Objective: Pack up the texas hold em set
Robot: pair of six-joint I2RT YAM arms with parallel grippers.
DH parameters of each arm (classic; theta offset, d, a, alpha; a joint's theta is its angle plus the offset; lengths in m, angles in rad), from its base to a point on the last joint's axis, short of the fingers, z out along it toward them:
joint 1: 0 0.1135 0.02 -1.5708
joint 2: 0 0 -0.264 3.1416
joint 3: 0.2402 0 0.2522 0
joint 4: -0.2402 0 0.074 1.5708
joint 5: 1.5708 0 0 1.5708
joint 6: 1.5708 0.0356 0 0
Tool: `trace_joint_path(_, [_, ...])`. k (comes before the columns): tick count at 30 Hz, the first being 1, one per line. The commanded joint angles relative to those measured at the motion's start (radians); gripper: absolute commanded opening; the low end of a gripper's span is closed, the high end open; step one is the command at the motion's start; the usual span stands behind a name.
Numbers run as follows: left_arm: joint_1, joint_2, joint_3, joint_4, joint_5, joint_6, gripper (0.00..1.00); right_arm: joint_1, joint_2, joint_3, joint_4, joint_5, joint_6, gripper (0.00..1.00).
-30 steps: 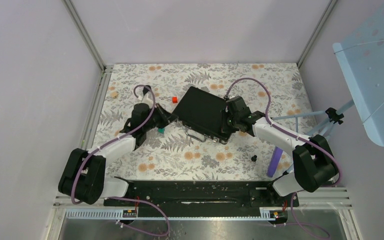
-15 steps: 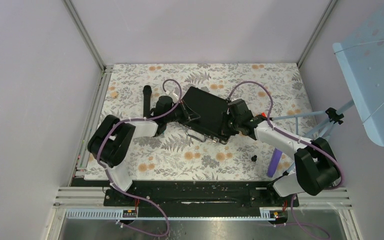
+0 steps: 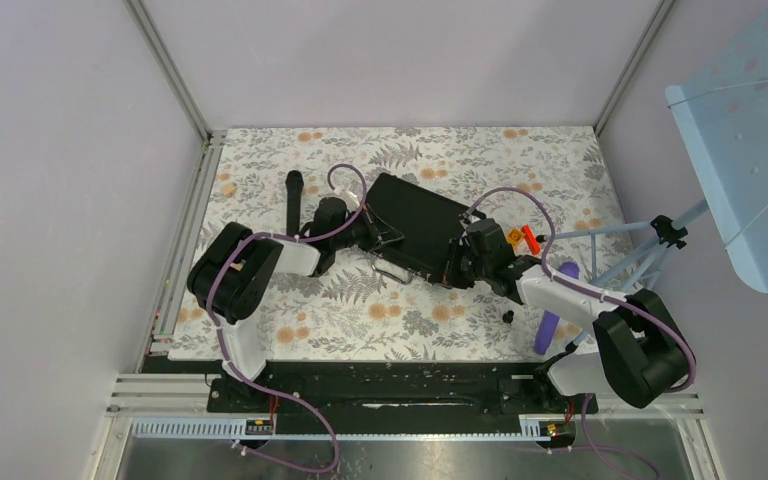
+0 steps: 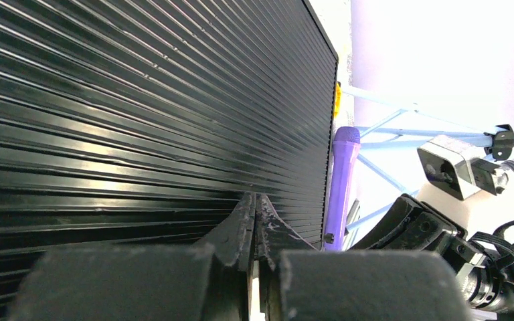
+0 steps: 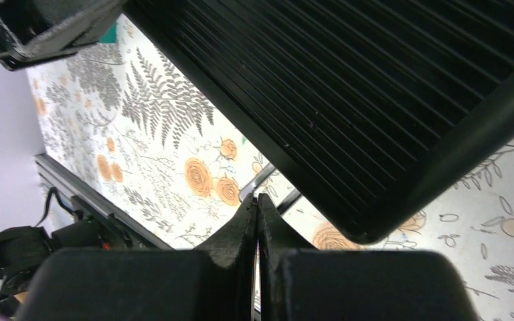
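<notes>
The texas hold em set shows as a closed black ribbed briefcase [image 3: 415, 222] lying askew on the floral mat, its silver handle [image 3: 392, 268] on the near side. My left gripper [image 3: 368, 232] is shut and empty, its tips over the case's lid; the ribbed lid [image 4: 140, 100] fills the left wrist view above the shut gripper [image 4: 254, 200]. My right gripper [image 3: 457, 268] is shut and empty at the case's near right corner. In the right wrist view its tips [image 5: 255, 200] sit left of that corner [image 5: 375, 87], next to the handle [image 5: 268, 186].
A black microphone [image 3: 293, 198] lies left of the left arm. At the right lie a purple microphone [image 3: 550, 320], an orange piece [image 3: 530, 237] and blue rods [image 3: 610, 250]. A small black part [image 3: 508, 316] sits on the mat [image 3: 360, 310].
The left arm folded up and its gripper moved in over the case's lid, uncovering the black microphone. The right gripper slid from the case's right side down to its near right corner.
</notes>
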Motion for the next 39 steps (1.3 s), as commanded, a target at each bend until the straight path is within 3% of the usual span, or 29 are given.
trace_joint_path(1, [-0.014, 0.026, -0.031, -0.021, -0.018, 0.024, 0.0, -0.001, 0.016, -0.023, 0.172, -0.068, 0.093, 0.0])
trace_joint_path(10, [-0.018, 0.02, -0.03, -0.042, -0.019, 0.042, 0.0, 0.004, -0.08, 0.0, 0.111, 0.069, 0.062, 0.0])
trace_joint_path(15, [-0.02, 0.027, -0.021, -0.061, -0.026, 0.046, 0.0, 0.007, 0.015, -0.032, 0.211, -0.044, 0.126, 0.0])
trace_joint_path(20, [-0.023, 0.027, -0.022, -0.074, -0.033, 0.059, 0.0, 0.018, 0.122, -0.091, 0.278, -0.03, 0.196, 0.0])
trace_joint_path(31, [-0.023, 0.029, -0.02, -0.081, -0.035, 0.063, 0.0, 0.018, 0.186, -0.107, 0.026, 0.196, 0.229, 0.0])
trace_joint_path(39, [-0.022, 0.022, -0.02, -0.094, -0.036, 0.074, 0.0, 0.024, 0.128, -0.19, -0.052, 0.351, 0.275, 0.0])
